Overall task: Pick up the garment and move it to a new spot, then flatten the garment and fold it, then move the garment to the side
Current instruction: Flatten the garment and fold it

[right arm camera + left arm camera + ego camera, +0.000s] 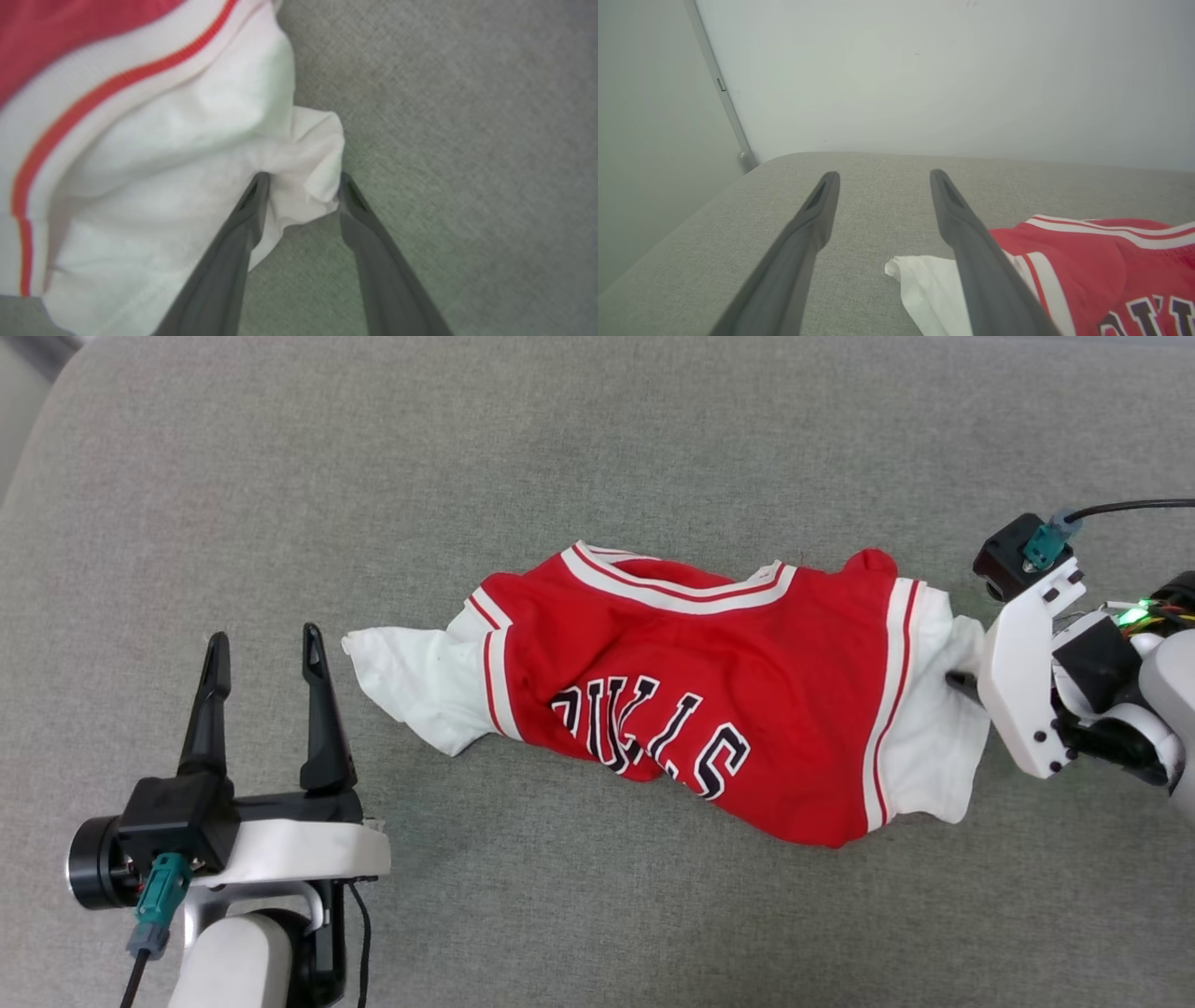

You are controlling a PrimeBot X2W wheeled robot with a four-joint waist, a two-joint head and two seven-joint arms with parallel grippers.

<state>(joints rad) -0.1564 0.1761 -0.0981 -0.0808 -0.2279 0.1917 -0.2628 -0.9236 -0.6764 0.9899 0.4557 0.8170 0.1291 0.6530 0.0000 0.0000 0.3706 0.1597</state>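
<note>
Fingers of the right gripper point(302, 185) are spread astride the white sleeve edge of the garment point(709, 709); those of the left gripper point(264, 644) are held apart over open grey cushion point(280, 476).

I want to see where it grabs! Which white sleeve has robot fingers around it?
The right sleeve: its bunched edge sits between the right gripper's open fingers. The left sleeve lies beside the left gripper, untouched.

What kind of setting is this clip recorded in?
Probably an indoor room: the garment lies on a grey upholstered cushion, like a sofa or bed, against a plain pale wall.
</note>
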